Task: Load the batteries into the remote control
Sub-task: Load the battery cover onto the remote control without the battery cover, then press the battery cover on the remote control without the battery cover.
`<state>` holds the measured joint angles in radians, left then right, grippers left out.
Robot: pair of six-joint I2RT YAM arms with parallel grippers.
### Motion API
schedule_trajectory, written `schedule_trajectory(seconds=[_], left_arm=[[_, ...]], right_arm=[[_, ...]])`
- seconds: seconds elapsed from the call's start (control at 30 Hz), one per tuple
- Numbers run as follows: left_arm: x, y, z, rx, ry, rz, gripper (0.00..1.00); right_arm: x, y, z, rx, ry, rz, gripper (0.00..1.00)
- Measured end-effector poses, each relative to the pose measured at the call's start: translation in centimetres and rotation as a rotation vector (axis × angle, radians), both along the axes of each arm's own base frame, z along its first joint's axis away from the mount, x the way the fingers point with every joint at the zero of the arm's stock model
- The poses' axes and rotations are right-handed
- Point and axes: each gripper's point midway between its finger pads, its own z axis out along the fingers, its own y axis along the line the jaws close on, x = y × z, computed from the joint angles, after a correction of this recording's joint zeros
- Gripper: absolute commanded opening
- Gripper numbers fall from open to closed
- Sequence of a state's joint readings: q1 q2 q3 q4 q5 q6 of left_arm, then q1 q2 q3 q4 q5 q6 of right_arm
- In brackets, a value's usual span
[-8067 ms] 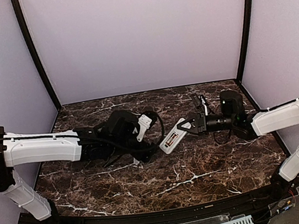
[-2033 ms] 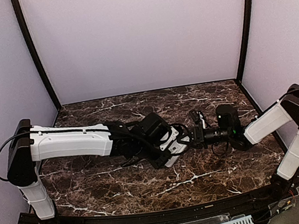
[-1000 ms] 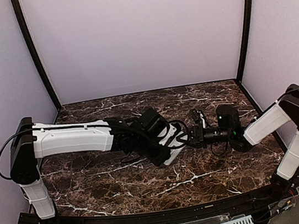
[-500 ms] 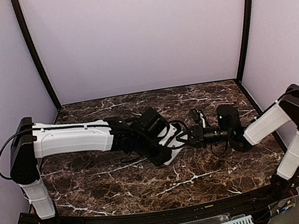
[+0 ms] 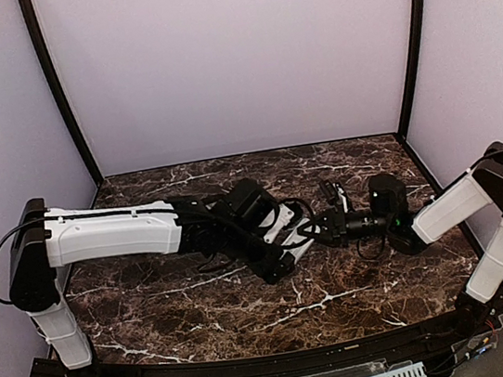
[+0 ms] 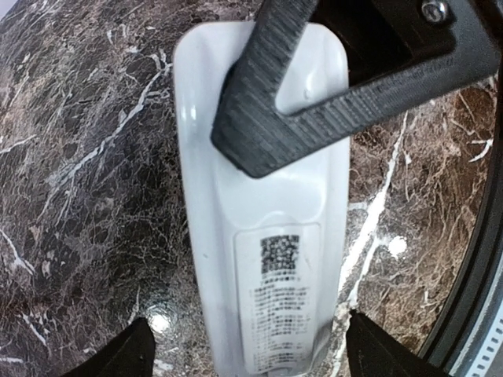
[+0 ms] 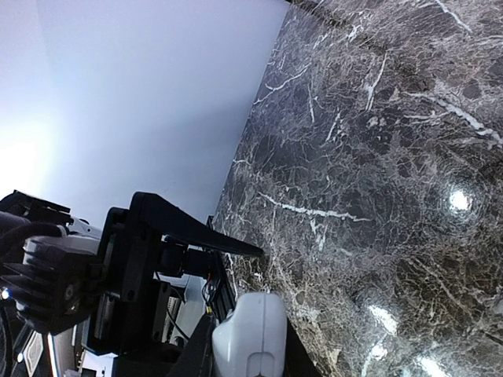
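The white remote control [image 6: 267, 236] shows its back with a printed label in the left wrist view; no dark recess shows there. My left gripper [image 6: 250, 357] is open, its two fingertips either side of the remote's near end. My right gripper [image 7: 244, 345] is shut on the remote's other end [image 7: 247, 334]; one of its black fingers [image 6: 314, 102] crosses the remote in the left wrist view. From above, the remote [image 5: 293, 231] sits between the left gripper [image 5: 283, 245] and the right gripper [image 5: 318, 228] at mid-table. No batteries are in view.
The dark marble table [image 5: 250, 311] is walled by pale panels at the back and sides. A black rail runs along its near edge [image 5: 276, 363]. The left arm's wrist and cables [image 7: 71, 275] fill the lower left of the right wrist view.
The left arm has swung in from the left to the remote that my right gripper holds. In the last half second both grippers shifted only slightly.
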<state>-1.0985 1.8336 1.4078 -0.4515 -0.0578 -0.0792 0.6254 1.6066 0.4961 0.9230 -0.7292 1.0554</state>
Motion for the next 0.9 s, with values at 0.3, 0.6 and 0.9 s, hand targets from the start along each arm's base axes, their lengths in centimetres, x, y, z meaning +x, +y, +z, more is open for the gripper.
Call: schedule_trajectory(seconds=[0.3, 0.6, 0.9], left_arm=[[-1.0, 0.3, 5.1, -0.166, -0.045, -0.049, 0.93], [-4.5, 3.5, 7.5, -0.259, -0.187, -0.274, 0.69], [-7.6, 4.3, 7.8, -0.269, -0.388, -0.532, 0.6]], right_arm=[[-0.8, -0.2, 0.1, 0.008, 0.006, 0.034, 0.0], [-1.7, -0.1, 0.3, 0.017, 0.019, 0.088, 0.0], [-3.1, 0.3, 0.6, 0.021, 0.05, 0.182, 0.0]])
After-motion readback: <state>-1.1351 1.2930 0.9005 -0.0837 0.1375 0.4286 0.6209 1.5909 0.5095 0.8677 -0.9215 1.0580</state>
